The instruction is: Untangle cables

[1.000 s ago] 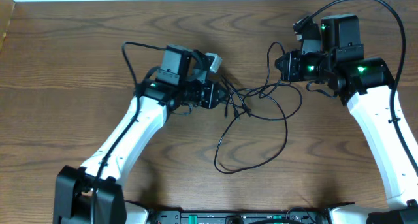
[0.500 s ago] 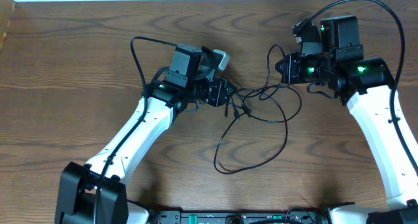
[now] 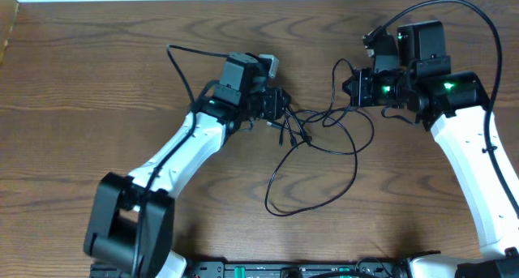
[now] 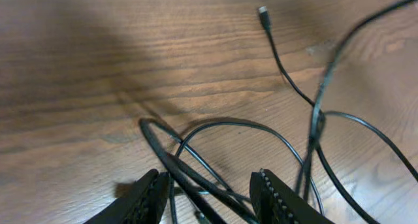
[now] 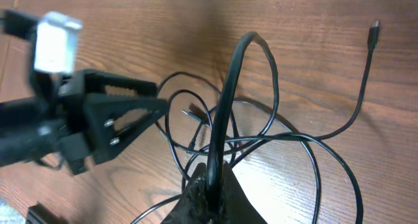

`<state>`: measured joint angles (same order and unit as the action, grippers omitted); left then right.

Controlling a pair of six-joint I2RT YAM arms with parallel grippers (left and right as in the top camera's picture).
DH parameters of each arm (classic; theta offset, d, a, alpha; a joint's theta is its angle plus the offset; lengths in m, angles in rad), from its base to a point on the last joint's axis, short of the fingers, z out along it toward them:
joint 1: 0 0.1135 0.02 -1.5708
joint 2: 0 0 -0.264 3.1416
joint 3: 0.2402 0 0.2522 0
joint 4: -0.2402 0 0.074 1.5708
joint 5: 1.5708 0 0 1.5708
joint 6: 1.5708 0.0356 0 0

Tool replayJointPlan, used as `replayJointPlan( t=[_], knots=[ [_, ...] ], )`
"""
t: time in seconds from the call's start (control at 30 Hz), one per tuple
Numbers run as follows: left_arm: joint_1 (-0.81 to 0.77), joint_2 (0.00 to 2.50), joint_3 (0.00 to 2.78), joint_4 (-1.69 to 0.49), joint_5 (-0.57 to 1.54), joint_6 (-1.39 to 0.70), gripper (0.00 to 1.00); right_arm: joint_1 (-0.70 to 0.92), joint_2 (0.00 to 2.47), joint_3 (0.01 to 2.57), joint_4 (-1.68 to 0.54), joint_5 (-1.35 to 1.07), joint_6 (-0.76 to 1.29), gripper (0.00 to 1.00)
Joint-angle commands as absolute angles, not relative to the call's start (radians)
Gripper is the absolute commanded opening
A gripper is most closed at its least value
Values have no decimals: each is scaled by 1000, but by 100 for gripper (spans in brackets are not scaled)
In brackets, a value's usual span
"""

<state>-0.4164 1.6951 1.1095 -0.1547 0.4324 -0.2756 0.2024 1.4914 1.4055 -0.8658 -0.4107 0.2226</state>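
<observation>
black cables [image 3: 293,130] in loose tangle on wooden table [image 3: 89,91], between the two arms; one big loop trails toward robot bases. left gripper [image 4: 209,190] low over tangle's left end, fingers [image 4: 149,198] parted to moderate gap, several strands running between them, none clamped. right gripper [image 5: 210,183] at tangle's right end, pinched tight on one black strand, which arches up off table above its fingertips. small plug [image 4: 263,12] lies free on wood, apart from left fingers.
</observation>
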Motion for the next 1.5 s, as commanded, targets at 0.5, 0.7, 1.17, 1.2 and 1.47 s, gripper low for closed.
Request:
replayJointPlan(
  t=[0.5, 0.7, 1.17, 1.2, 1.47],
  knots=[
    [-429, 1722, 1128, -106, 406, -418, 8, 200, 1484, 1412, -932, -298, 180, 1],
    [-309, 1607, 1128, -224, 336, -353, 7, 174, 1482, 1412, -940, -189, 232, 1],
    [100, 1350, 1128, -310, 320, -307, 8, -42, 1481, 1412, -977, -189, 257, 1],
    [128, 1341, 1128, -309, 320, -307, 8, -69, 1481, 1412, -981, -189, 257, 1],
    [339, 1320, 1128, -311, 325, -377, 8, -303, 1481, 1412, -1035, -190, 257, 1]
  ],
)
